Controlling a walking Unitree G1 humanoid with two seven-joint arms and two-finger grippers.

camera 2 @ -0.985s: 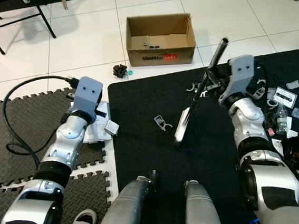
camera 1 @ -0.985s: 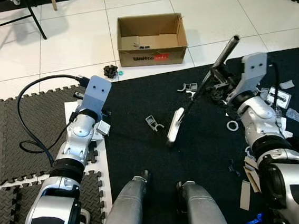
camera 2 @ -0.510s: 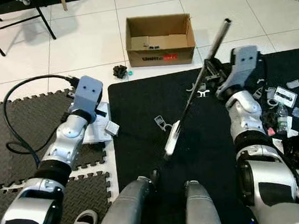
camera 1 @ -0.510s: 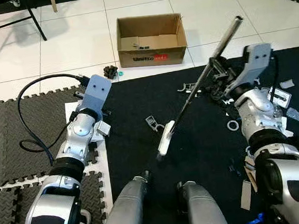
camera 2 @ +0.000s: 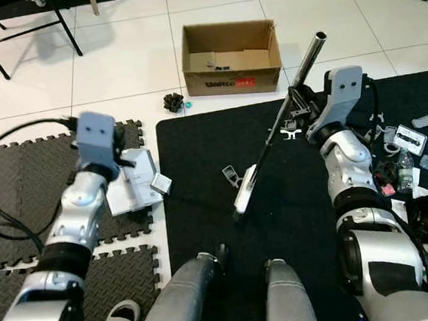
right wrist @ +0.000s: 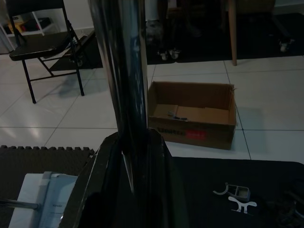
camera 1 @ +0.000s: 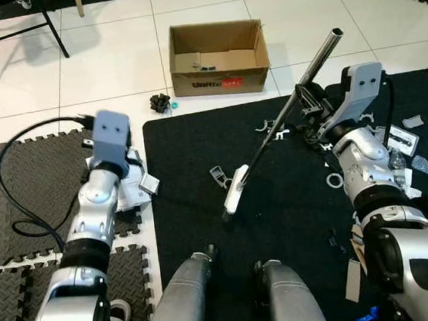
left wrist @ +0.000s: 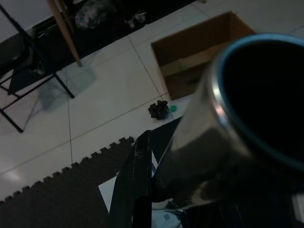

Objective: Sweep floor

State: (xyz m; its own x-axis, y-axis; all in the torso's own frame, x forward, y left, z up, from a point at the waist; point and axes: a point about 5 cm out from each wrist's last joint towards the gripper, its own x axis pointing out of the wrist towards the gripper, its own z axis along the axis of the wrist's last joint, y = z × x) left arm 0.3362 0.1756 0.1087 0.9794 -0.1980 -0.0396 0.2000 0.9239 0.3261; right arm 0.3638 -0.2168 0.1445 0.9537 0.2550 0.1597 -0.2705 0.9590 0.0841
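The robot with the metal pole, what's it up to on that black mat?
It is sweeping. The right gripper is shut on the broom handle, and the white broom head rests on the black mat beside a small plastic clip. More scraps lie on the mat near the right arm. An open cardboard box sits on the tiles beyond. The left gripper hovers over papers on the foam mats.
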